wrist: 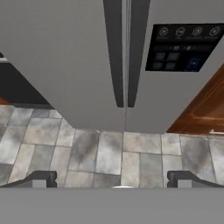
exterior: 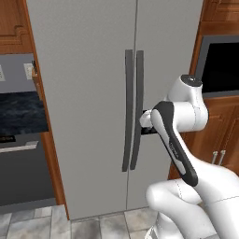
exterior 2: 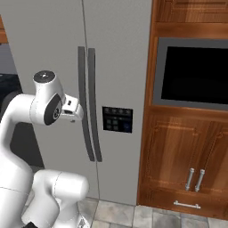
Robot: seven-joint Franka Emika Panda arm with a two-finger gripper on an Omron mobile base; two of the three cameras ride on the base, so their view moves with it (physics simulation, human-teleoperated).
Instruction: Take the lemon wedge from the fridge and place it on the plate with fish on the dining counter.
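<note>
Where tool [wrist: 112, 178] gapes, fridge [wrist: 65, 65] shut, perhaps panel [wrist: 183, 47]

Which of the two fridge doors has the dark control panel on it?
The right-hand door of the fridge: the dark control panel sits just right of its handle. The left-hand door is plain grey.

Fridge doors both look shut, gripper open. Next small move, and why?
Probably advance the open gripper toward one long dark-grey vertical handle of the tall light-grey two-door fridge. Both doors are closed, nothing is held, and the fingertips are short of the handles, so the door must be opened first.
</note>
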